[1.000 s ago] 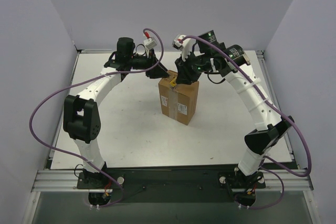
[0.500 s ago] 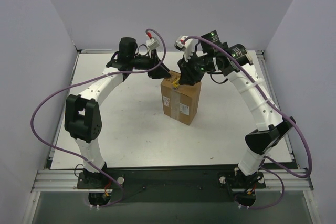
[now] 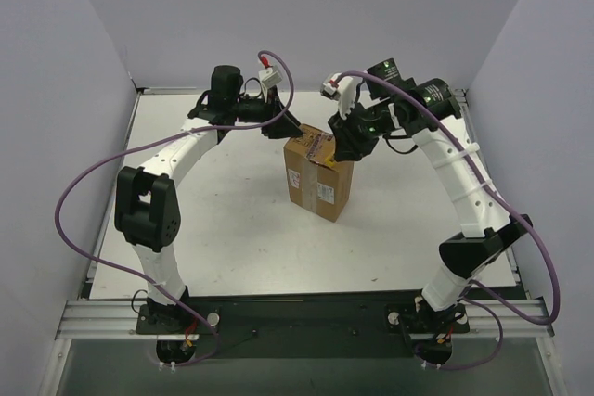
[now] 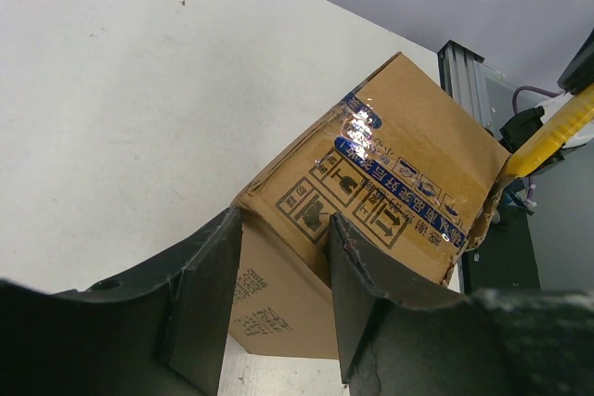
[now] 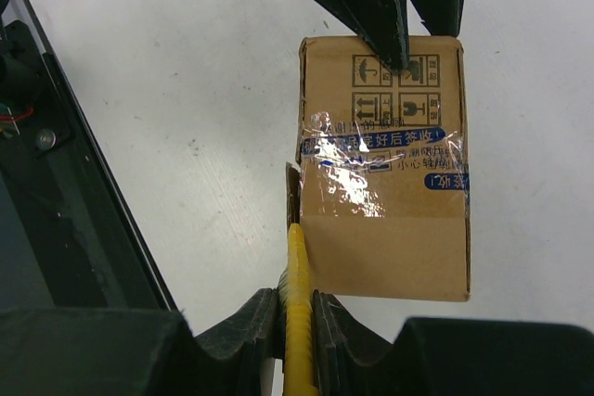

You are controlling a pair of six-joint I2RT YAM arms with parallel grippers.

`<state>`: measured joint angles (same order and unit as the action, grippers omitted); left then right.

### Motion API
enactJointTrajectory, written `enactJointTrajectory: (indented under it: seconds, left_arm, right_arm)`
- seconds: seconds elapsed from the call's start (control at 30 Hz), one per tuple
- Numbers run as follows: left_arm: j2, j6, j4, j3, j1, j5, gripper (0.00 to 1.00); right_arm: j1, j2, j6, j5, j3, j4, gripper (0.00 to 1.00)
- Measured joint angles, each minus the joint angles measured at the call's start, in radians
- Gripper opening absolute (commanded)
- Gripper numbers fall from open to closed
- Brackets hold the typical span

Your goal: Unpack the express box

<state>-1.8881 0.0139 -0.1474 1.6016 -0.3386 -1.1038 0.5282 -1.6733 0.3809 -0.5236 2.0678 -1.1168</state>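
The express box (image 3: 317,176) stands upright in the middle of the white table, brown cardboard with clear tape across its top (image 5: 380,159). My left gripper (image 3: 286,129) straddles its far top corner (image 4: 283,294), with both fingers against the cardboard. My right gripper (image 3: 343,143) is at the opposite top edge, shut on a yellow utility knife (image 5: 297,271). The knife's tip meets a torn, slightly lifted flap edge at the box's corner. In the left wrist view the knife (image 4: 549,134) shows beyond the ragged corner of the box (image 4: 399,164).
The table (image 3: 213,220) is walled by pale panels on three sides. An aluminium rail (image 4: 464,67) and a dark border strip (image 5: 83,192) run along its near edge. Purple cables loop off both arms (image 3: 70,201).
My right gripper has drawn the knife from the middle of the box top out to its right edge. The left gripper has stayed on the box's corner.
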Motion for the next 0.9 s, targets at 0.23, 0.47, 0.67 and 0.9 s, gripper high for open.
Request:
enactJointTrajectory:
  seconds: [0.23,0.47,0.67,0.9]
  left_arm:
    - [-0.002,0.000,0.000,0.003,0.000,0.000,0.50]
    - [-0.005,0.030,0.037,0.000,-0.002,-0.001,0.66]
    - [0.023,0.201,0.247,-0.097,-0.001,0.020,0.69]
    - [0.139,0.235,0.314,-0.238,0.036,0.077,0.65]
  right_arm:
    - [-0.012,0.024,0.010,0.024,-0.009,-0.030,0.00]
    - [-0.100,0.064,-0.076,-0.004,0.056,0.037,0.00]
    - [-0.115,0.135,-0.105,-0.003,0.023,0.138,0.00]
    - [-0.114,0.156,-0.119,0.043,-0.155,0.185,0.00]
